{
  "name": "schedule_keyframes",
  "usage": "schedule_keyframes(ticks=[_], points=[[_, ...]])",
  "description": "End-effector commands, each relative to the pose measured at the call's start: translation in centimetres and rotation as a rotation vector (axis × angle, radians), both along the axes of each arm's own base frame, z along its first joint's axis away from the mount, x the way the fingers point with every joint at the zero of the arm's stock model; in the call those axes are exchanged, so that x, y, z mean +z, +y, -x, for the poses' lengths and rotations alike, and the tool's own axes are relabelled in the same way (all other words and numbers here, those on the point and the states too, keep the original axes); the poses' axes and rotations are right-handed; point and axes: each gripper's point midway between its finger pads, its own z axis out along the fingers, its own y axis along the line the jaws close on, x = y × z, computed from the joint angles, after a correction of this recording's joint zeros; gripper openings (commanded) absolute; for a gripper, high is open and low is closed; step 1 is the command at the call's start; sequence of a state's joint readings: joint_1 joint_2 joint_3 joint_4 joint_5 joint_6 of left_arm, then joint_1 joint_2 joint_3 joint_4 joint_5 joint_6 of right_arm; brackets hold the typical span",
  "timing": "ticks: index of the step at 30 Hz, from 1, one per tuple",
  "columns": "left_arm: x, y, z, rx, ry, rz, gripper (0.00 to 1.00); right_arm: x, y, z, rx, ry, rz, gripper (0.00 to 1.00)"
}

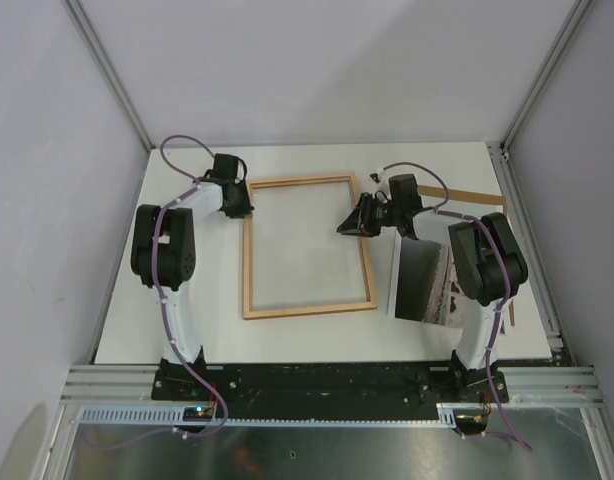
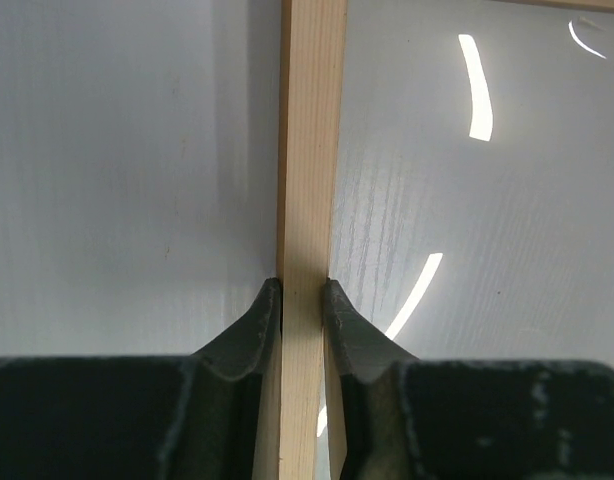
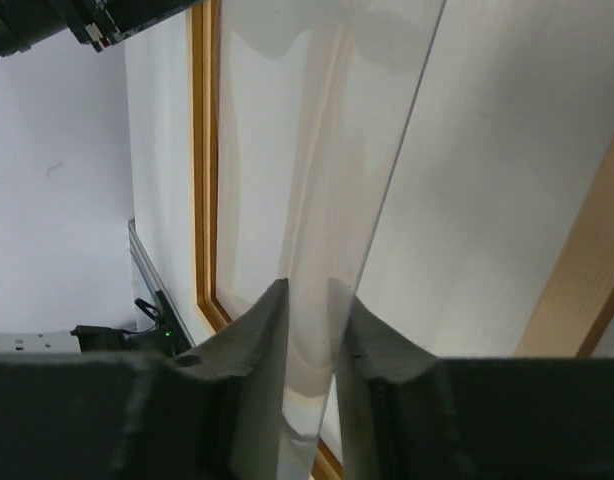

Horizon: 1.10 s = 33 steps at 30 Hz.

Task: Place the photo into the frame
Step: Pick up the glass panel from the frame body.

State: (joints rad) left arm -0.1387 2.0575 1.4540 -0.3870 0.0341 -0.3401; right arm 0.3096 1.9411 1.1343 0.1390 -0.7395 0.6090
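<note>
Fingers (image 2: 249, 335) of the left gripper (image 2: 302, 288) are pinching a light-wood rail of the frame (image 2: 312, 150). They are nearly closed, with the rail filling the gap and running straight ahead of the tips. Across the opening, the right gripper (image 3: 309, 292) is clamping the edge of a clear pane (image 3: 322, 190), its jaws drawn in to a narrow slit with only the thin sheet between them. The pane is spreading away ahead of those fingers over the frame's opening. Whether its held edge is sitting on the rail or riding above it cannot be told.

The frame is lying flat on the table (image 1: 287, 160), light face up, its long rails running away from the arm bases. The photo (image 1: 419, 282) is lying outside it, behind and to the outer side of the right fingers. It is sitting back toward that arm's base, partly under the right arm (image 1: 484, 262) and near the frame's right rail. Its long axis is running roughly parallel to the frame's long rails, so it is looking set for a sideways carry with little turning.

Right fingers are much the nearer pair, while the left ones are sitting at the frame's far-left corner, well apart from the print. With both grippers occupied, one is likely needing to let go before the print can be taken.
</note>
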Motion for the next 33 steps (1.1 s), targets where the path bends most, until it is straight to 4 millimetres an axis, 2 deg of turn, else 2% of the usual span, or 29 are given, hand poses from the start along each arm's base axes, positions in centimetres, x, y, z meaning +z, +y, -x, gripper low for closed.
schedule_keyframes(ticks=[1, 4, 6, 11, 17, 22, 27, 33], points=[[0.3, -0.7, -1.0, -0.003, -0.025, 0.039, 0.00, 2.1, 1.7, -0.3, 0.046, -0.071, -0.044, 0.21], [0.4, -0.3, -1.1, 0.014, -0.028, 0.027, 0.00, 3.8, 1.5, -0.3, 0.039, -0.104, -0.033, 0.06], [0.4, 0.3, -1.3, 0.045, -0.031, 0.013, 0.00, 5.4, 1.1, -0.4, 0.034, -0.145, -0.017, 0.01], [-0.2, 2.1, -1.2, 0.136, -0.021, -0.036, 0.00, 10.3, 0.4, 0.3, 0.030, -0.253, -0.012, 0.00], [-0.9, 3.2, -0.9, 0.183, -0.009, -0.078, 0.00, 14.1, -0.1, 1.9, 0.050, -0.334, -0.010, 0.00], [-1.6, 3.8, -0.4, 0.210, 0.007, -0.107, 0.00, 15.8, -0.3, 3.1, 0.075, -0.385, -0.007, 0.00], [-2.2, 4.0, 0.0, 0.229, 0.028, -0.113, 0.00, 16.6, -0.3, 4.1, 0.107, -0.422, 0.001, 0.00], [-1.7, 3.9, 0.0, 0.248, 0.020, -0.110, 0.00, 16.4, 1.8, 5.7, 0.165, -0.437, 0.007, 0.00]])
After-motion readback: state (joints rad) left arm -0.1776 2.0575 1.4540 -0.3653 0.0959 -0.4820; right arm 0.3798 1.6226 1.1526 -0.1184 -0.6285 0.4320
